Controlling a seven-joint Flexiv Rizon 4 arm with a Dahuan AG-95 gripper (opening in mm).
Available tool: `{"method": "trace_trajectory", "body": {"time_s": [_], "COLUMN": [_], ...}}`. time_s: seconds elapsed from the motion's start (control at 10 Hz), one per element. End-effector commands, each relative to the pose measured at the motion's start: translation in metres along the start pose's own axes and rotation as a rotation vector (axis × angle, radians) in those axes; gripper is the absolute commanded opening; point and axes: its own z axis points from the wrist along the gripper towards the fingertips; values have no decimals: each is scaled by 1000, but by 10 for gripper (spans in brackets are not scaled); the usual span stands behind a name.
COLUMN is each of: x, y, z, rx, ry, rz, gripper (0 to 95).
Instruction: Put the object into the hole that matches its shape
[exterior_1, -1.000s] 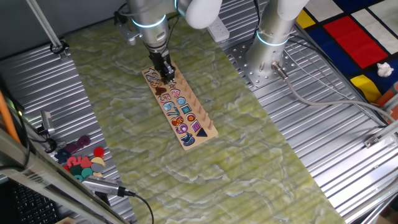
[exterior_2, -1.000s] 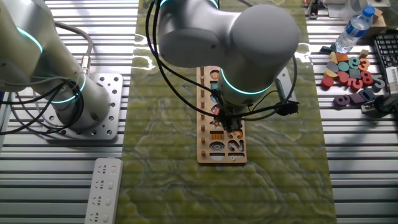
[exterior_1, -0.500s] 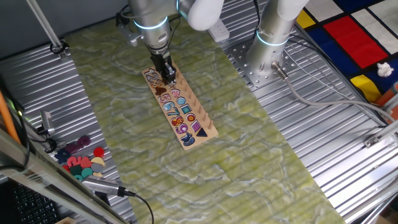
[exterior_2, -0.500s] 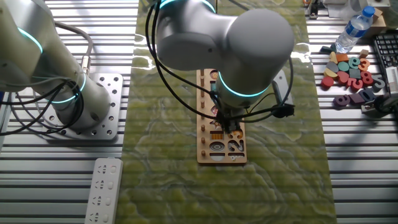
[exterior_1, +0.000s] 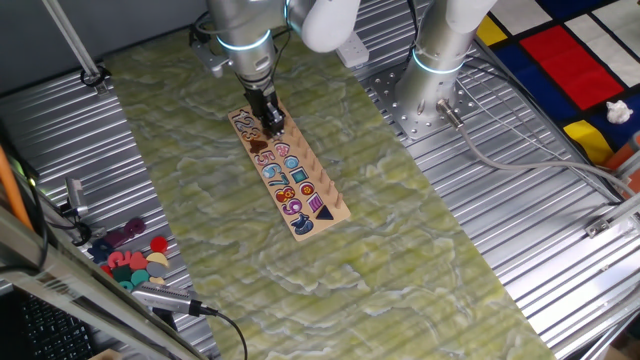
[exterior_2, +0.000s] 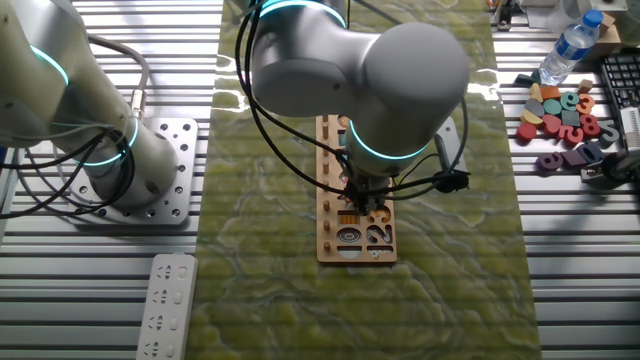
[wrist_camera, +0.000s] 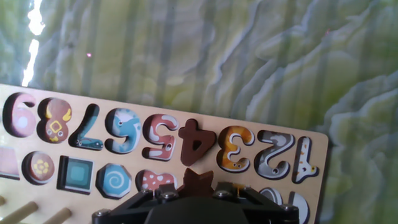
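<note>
Spread across the ribbed metal bench (exterior_1: 520, 230): a green marbled mat (exterior_1: 400, 250), and on it the long light-wood puzzle board (exterior_1: 288, 180), running from 11 o'clock to 5 o'clock in one fixed view. Poised over the board's 11 o'clock end, the Flexiv arm (exterior_2: 350, 60), with its gripper (exterior_1: 271, 126) low above the shape row. Pinched at the fingertips, seemingly, the dark reddish-brown star piece (wrist_camera: 197, 182), its upper points just showing at 6 o'clock in the hand view, below the brown 4 (wrist_camera: 197, 142); jaw gap hidden behind the housing, so grip judged from the star's position only. Directly beneath, out of sight, presumably the star-shaped hole, somewhere in the row holding the teal square (wrist_camera: 77, 175) and blue spiral (wrist_camera: 116, 181). Main risk from here: star points rotated off the recess points, leaving the piece riding on the rim instead of dropping flat. Second risk: descent slightly toward 12 o'clock, catching the number row, or pressing hard and skidding the unfixed board across the mat. Lesser risk: early release from height, with a tilted, half-seated star. Well apart at the bench edge, the loose spare pieces (exterior_2: 560, 110), no factor here.
</note>
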Motion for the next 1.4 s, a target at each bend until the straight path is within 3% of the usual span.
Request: {"method": "trace_trajectory", "body": {"time_s": [0.1, 1.4], "x": [-1, 7], "y": [0, 1], "z": [2, 14], "rx": [2, 6], "ry": [0, 11], "rz": [3, 0], "gripper": [0, 0]}}
